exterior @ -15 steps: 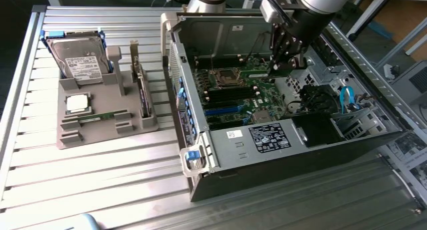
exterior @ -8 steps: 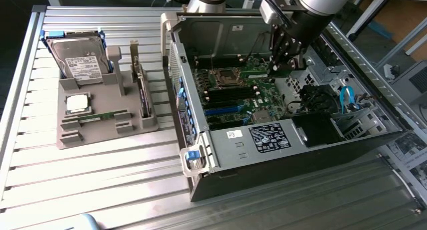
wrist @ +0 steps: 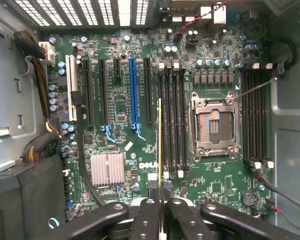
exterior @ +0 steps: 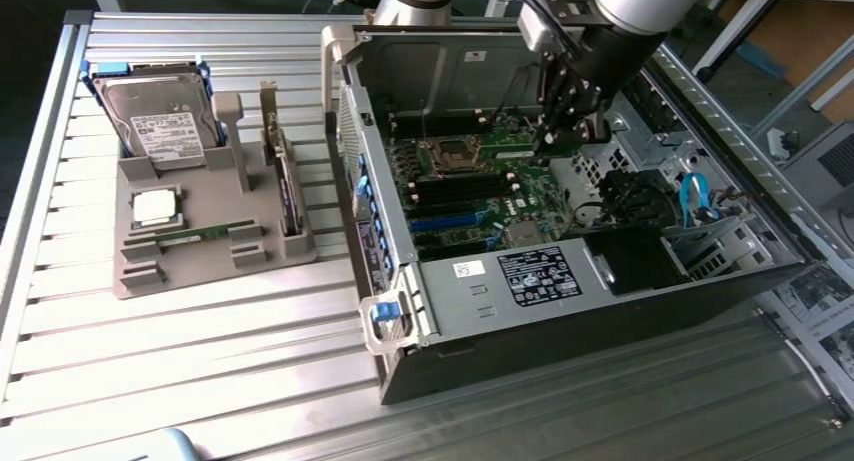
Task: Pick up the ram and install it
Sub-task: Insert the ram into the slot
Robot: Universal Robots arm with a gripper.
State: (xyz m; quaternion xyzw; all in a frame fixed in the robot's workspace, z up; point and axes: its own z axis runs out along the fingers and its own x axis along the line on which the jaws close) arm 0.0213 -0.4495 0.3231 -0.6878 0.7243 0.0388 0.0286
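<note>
Tool point(wrist: 161, 202) was closed on the ram point(wrist: 160, 145), held edge-on over the motherboard's black memory slots point(wrist: 172, 125), just beside the empty CPU socket point(wrist: 213, 125). The exterior view placed the arm inside the open computer case point(exterior: 561, 346); a hard drive point(exterior: 158, 121) stood in a grey fixture point(exterior: 140, 271) on the table point(exterior: 200, 371).

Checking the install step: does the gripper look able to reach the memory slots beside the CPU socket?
Probably yes: the gripper, shut on the ram, is inside the open case, directly over the empty memory slots beside the CPU socket; no cable crosses them.
</note>
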